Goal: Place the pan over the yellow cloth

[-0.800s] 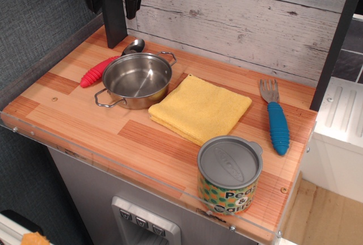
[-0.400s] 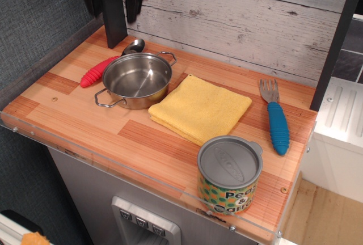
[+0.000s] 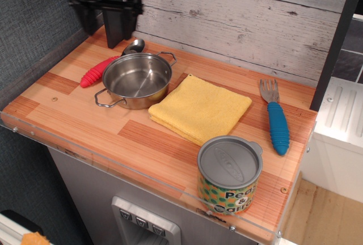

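- Stainless steel: one pan (image 3: 136, 79), round and shallow, with two thin wire loop handles, stands empty and upright on the wooden surface (image 3: 85, 126) toward its left rear.
- One yellow cloth (image 3: 199, 109), folded square, lies flat just to the right of the pan; its near-left corner sits very close to the pan's wall, and whether they touch cannot be told.
- One spoon (image 3: 108, 63) with a red ribbed handle lies behind and to the left of the pan, its metal bowl next to the pan's rear rim.
- One fork (image 3: 275, 118) with a blue ribbed handle lies near the right edge, well apart from the cloth.
- One printed can (image 3: 229, 175) with a grey lid stands upright at the front right.
- One gripper (image 3: 105, 4), black, hangs at the upper left, above the rear corner and clear of every object; its jaws are parted wide, and nothing is seen between them.
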